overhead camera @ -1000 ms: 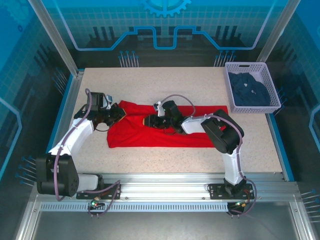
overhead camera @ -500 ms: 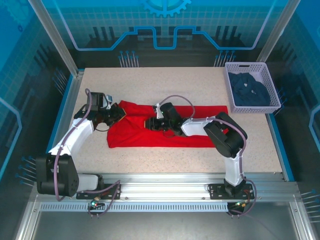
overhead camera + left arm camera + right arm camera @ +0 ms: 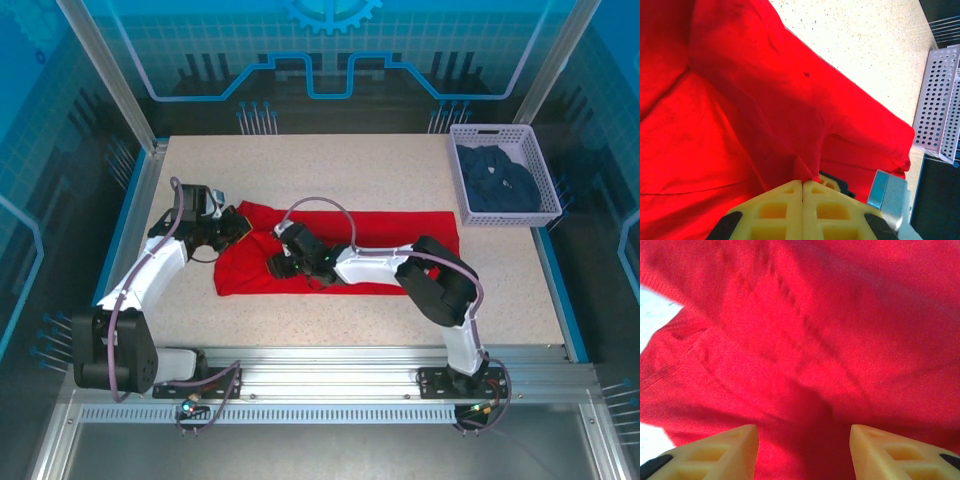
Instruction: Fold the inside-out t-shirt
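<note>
The bright red, soft cloth t-shirt lies spread as a long band across the middle of the speckled beige table, plain red face up, with rumpled folds toward its left end. The left gripper sits at the shirt's upper-left corner, and in its wrist view the yellow fingers are pressed tight together with a ridge of red cloth pinched between them, so it is clenched on the shirt. The right gripper hovers low over the left-centre of the shirt; its wrist view shows the two yellow fingertips standing apart with smooth cloth and a stitched seam below them, released and gripping nothing. At the upper right of the top view, right next to the shirt's upper-right end, a white perforated plastic basket holds a dark navy garment. The shirt looks light and limp: it will likely sag, bunch and slide on the table instead of keeping shape, so a hold is best taken at a hem, seam or corner, where the layers are thicker, pinching both layers together.
</note>
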Robot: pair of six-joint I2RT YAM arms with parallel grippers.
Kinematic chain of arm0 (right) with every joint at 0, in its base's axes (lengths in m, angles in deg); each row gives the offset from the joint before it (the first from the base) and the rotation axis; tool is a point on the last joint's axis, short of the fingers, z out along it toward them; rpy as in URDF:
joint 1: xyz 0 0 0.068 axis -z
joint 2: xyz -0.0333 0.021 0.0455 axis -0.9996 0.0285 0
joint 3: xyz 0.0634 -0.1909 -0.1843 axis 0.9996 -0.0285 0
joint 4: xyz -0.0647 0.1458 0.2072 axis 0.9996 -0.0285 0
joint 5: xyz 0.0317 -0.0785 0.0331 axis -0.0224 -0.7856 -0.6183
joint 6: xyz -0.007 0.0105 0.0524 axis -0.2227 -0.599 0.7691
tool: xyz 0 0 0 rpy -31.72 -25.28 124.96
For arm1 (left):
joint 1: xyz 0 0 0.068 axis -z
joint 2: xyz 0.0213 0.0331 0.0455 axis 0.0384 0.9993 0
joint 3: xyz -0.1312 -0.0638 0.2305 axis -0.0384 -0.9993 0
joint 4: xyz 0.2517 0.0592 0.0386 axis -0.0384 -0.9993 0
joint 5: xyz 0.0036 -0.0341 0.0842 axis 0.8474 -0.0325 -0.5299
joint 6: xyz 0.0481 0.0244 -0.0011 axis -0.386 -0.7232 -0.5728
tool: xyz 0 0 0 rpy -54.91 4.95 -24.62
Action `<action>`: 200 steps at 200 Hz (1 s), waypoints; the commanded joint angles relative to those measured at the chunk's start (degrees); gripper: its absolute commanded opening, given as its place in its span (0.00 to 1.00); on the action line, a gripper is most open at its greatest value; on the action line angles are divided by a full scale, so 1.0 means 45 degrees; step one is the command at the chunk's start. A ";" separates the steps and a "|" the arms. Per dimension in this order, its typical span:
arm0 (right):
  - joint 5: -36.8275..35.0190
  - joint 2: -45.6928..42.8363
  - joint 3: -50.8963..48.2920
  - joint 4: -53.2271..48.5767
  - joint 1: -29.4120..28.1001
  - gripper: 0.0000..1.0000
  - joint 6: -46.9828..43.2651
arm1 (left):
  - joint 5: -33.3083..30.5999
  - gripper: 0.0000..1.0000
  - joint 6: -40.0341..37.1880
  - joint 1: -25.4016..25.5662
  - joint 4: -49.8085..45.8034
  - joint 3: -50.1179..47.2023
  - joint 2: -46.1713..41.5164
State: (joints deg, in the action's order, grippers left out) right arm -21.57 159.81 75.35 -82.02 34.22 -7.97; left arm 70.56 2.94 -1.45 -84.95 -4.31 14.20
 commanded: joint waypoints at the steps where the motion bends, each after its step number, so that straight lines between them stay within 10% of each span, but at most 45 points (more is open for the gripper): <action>1: -0.1900 0.0790 0.0921 -0.1289 -0.0192 0.52 -0.0676 | 0.0424 0.00 -0.0151 0.0028 0.0048 0.0005 0.0043; 49: -0.3727 0.1758 0.2164 -0.2141 -0.0581 0.49 -0.1105 | 0.0439 0.00 -0.0151 0.0028 0.0133 -0.0015 0.0042; 126: -0.4903 0.1184 0.1301 -0.1323 -0.0720 0.00 -0.1269 | 0.0424 0.00 -0.0174 0.0028 0.0162 -0.0006 0.0140; 200: -0.3037 -0.0022 -0.1410 0.2114 -0.0693 0.00 -0.2635 | 0.0445 0.00 -0.0154 0.0028 0.0220 -0.0073 0.0159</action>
State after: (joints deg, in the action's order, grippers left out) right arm -38.03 160.84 70.06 -79.77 31.68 -16.96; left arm 70.98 2.94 -1.45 -84.89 -4.31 14.20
